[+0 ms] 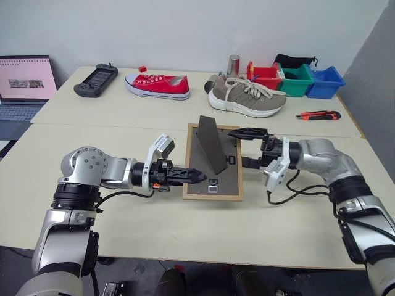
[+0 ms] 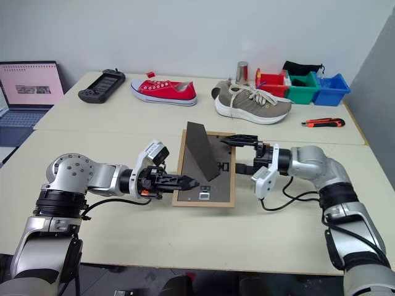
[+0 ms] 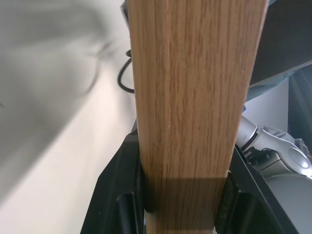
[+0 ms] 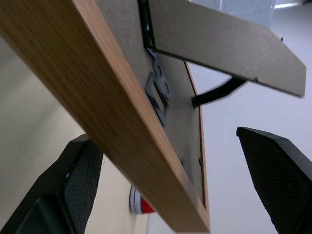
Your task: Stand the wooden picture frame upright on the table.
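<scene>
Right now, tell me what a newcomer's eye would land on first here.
The wooden picture frame mid-table, back panel up with its easel leg swung out. The left pincer is clamped on its left edge, and the right pincer stands open around the right edge. Behind, a red sneaker and a grey sneaker catch the eye.

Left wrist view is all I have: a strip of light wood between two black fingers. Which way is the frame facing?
Observer: The wooden picture frame is held up off the table, dark back panel up, easel leg folded out.
Operator: Does the left gripper really hold it?
Observer: Yes, the left gripper is closed on the frame's left edge.
Operator: And the other arm?
Observer: The right gripper is wide open, fingers straddling the frame's right edge, not closed on it.
</scene>
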